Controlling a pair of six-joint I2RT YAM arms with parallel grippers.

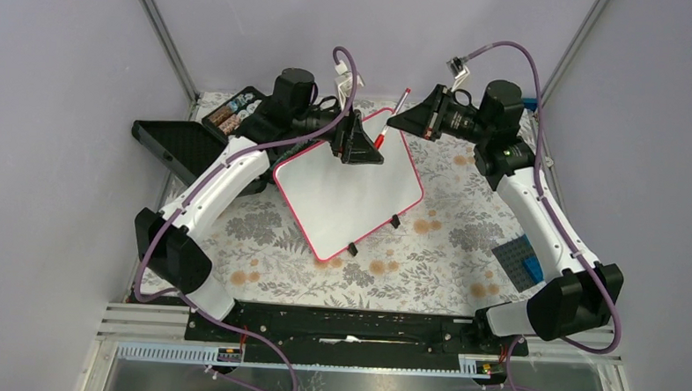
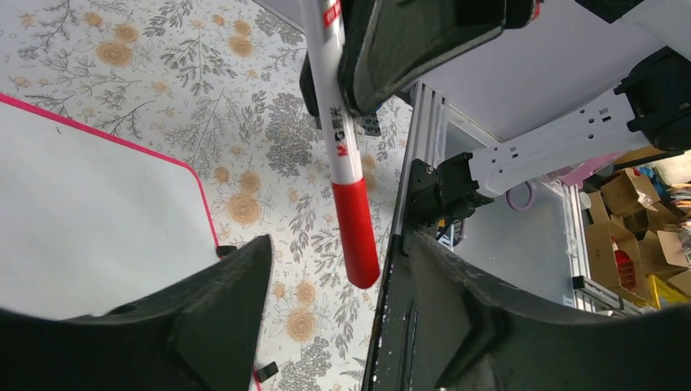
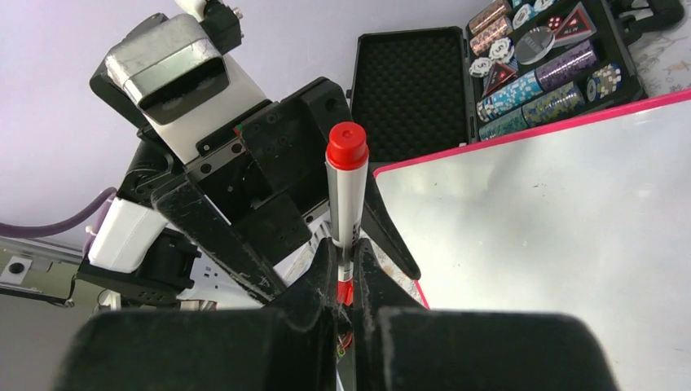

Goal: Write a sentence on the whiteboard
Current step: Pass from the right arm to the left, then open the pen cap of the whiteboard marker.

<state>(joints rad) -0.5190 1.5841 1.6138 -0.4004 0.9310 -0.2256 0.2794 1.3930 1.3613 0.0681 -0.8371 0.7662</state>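
Item: large white rectangular whiteboard (image 1: 347, 195) with thin pink rim. We found it lying skewed at the centre of the frame on the floral tablecloth (image 1: 446, 244). We judged it light, stiff and glossy-faced, apt to slide under pen pressure and best held at the rim. The right gripper (image 3: 344, 252) was clamped on a white marker with red cap (image 3: 346, 195). The left gripper (image 2: 338, 244) stood spread astride the cap without touching it.
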